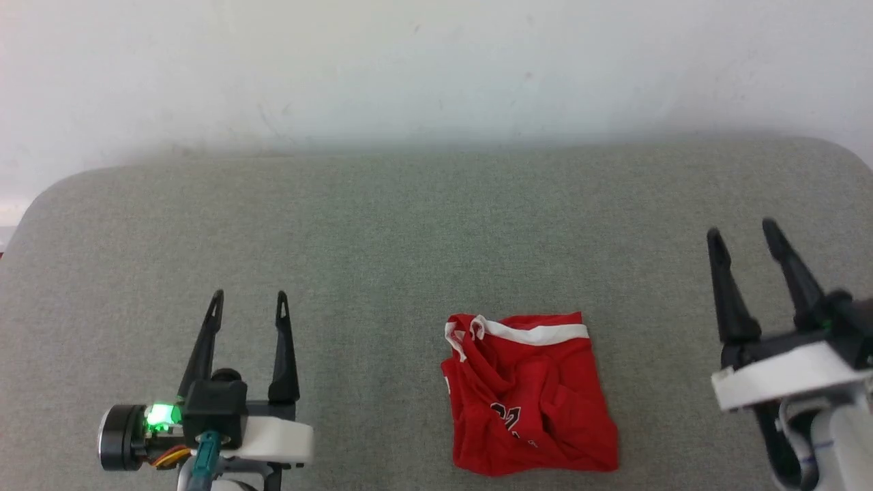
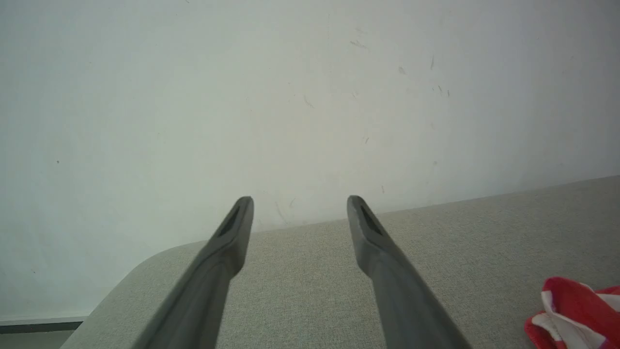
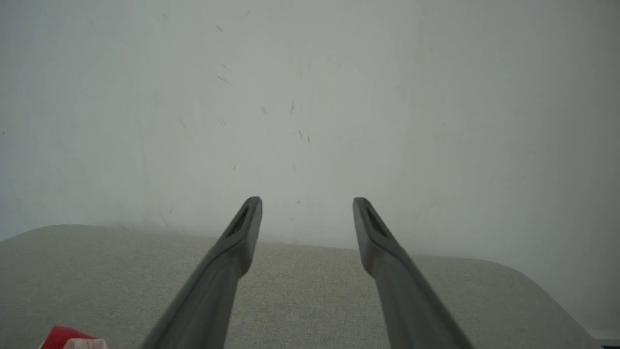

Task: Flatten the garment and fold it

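Garment (image 1: 528, 402) rumpled between left hand (image 1: 249, 296) and right hand (image 1: 742, 230), both spread wide, touching nothing

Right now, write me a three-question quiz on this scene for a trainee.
1. True or false: the left end effector is shut on the red shiny shorts with white stripes.
2. Multiple choice: on the grey fabric-covered surface, the shorts are A) spread out flat, B) gathered in a compact, wrinkled bundle, C) hanging over the edge.
3. Short answer: how do the jaws of the right end effector stand, and what do they hold?

Key
1. False: it is open and well clear of the shorts.
2. B.
3. Open, holding nothing.
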`<state>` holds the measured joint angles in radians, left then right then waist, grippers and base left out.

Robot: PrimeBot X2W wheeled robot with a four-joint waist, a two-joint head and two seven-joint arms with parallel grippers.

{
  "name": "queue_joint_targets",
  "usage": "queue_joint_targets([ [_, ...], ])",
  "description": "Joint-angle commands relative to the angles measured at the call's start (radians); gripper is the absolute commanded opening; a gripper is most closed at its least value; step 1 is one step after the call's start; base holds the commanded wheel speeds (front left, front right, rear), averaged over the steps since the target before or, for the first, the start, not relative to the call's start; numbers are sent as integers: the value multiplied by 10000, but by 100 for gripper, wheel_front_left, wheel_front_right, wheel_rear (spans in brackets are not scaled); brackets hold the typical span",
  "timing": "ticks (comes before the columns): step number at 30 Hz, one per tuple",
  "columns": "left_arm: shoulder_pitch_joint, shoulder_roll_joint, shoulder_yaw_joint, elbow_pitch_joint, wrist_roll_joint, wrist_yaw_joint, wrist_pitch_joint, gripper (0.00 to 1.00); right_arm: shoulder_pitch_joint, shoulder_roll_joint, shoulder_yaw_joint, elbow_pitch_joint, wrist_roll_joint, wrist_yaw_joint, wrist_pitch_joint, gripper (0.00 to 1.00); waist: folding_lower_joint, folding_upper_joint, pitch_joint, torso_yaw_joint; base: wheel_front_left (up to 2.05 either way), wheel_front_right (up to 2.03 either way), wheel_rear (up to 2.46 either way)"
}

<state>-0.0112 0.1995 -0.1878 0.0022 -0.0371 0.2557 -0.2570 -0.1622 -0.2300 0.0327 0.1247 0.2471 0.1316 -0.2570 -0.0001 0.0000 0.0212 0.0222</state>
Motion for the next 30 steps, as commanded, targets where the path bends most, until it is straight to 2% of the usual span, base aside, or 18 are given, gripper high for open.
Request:
queue_joint_targets([
  [1, 145, -14, 77, -78, -41, -64, -47, 100, 388, 308, -250, -213, -166, -9, -44, 100, 1, 0, -36, 2, 0, 0, 0],
  [4, 265, -50, 148, -125, -49, -126, -47, 100, 1096, 924, -689, -566, -440, -9, -45, 100, 1, 0, -89, 14, 0, 0, 0],
  [7, 376, -93, 220, -139, -51, -178, -47, 100, 1411, 1223, -847, -804, -555, -9, -46, 100, 1, 0, -93, 15, 0, 0, 0],
  [11, 423, -148, 323, -150, -27, -223, -47, 100, 805, 1155, -1031, -1339, -604, -9, -46, 100, 1, 0, -48, -27, 0, 0, 0],
  [14, 388, -200, 350, -120, -1, -279, -47, 100, -22, 569, -747, -1333, -566, -9, 84, 100, 1, 0, -33, -11, 0, 0, 0],
  [16, 352, -245, 349, -92, 6, -332, -47, 100, -589, 82, -349, -1307, -462, -9, 690, 100, 1, 0, -42, 38, 0, 0, 0],
  [20, 317, -337, 347, -98, 31, -413, -47, 100, -1602, -1018, 801, -1178, 275, -9, 2778, 100, 1, 0, 14, 157, 0, 0, 0],
  [26, 262, -456, 393, -102, 57, -494, -47, 100, -2624, -2534, 2791, -784, 2241, -9, 6078, 100, 1, 0, 203, 329, 0, 0, 0],
  [27, 262, -456, 393, -102, 57, -494, -47, 100, -2624, -2534, 2791, -784, 2241, -9, 6078, 100, 1, 0, 203, 329, 0, 0, 0],
  [30, 178, -497, 428, -117, 74, -537, -47, 100, -2863, -3332, 3891, -596, 3588, -9, 7932, 100, 1, 0, 353, 403, 0, 0, 0],
])
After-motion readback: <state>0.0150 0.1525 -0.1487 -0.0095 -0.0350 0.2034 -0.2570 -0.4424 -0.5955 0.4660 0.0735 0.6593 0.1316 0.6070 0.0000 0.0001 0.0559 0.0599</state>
